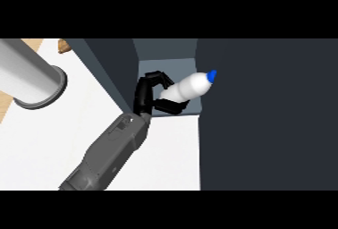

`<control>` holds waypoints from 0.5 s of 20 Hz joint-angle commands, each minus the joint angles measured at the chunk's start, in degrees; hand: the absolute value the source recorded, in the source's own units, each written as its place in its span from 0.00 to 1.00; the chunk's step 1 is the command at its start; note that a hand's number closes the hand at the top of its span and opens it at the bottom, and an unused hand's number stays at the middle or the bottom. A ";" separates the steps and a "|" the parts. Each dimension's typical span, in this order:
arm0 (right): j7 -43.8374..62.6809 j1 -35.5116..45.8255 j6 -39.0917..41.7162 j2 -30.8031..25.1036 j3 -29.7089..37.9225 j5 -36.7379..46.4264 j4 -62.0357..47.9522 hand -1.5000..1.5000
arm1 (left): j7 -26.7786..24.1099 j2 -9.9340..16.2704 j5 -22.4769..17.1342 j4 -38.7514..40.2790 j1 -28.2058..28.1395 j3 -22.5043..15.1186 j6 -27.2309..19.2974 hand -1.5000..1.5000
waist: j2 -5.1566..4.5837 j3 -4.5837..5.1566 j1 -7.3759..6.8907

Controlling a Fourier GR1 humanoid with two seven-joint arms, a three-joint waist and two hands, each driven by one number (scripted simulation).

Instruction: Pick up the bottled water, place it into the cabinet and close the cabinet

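Observation:
The bottled water is white with a blue cap and lies tilted, cap towards the upper right. My left hand is shut on its lower half, fingers curled over it from the left and the thumb under it. Hand and bottle are inside the cabinet's open compartment, whose pale grey-blue inner wall shows behind them. The grey forearm comes in from the lower left. My right hand does not show.
A broad dark panel of the cabinet fills the right side, close beside the bottle's cap. A dark cabinet wall borders the opening on the left. A large grey cylinder stands on the white counter at the far left.

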State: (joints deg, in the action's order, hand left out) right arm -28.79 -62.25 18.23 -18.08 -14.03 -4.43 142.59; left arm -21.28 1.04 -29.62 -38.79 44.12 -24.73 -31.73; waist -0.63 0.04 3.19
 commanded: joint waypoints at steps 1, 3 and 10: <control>1.35 -2.26 1.48 -1.04 2.37 -5.84 3.98 0.00 | -0.68 -0.99 -2.83 4.17 4.21 0.76 -3.23 1.00 | 0.19 0.00 -0.09; 0.12 -0.65 2.09 -0.64 2.05 -6.36 3.10 0.00 | -1.91 -1.00 -1.96 9.84 7.20 2.96 -4.79 1.00 | -0.26 0.01 0.73; -1.69 -1.28 3.02 -0.50 2.86 -4.73 1.59 0.00 | -0.15 -0.49 5.75 21.59 14.87 0.35 -17.30 1.00 | -0.20 -0.09 0.78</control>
State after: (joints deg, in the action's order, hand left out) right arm -30.68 -62.22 20.29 -17.97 -12.46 -5.10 141.67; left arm -22.44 -0.02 -26.45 -23.61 55.58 -24.35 -42.26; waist -0.83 -0.02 3.94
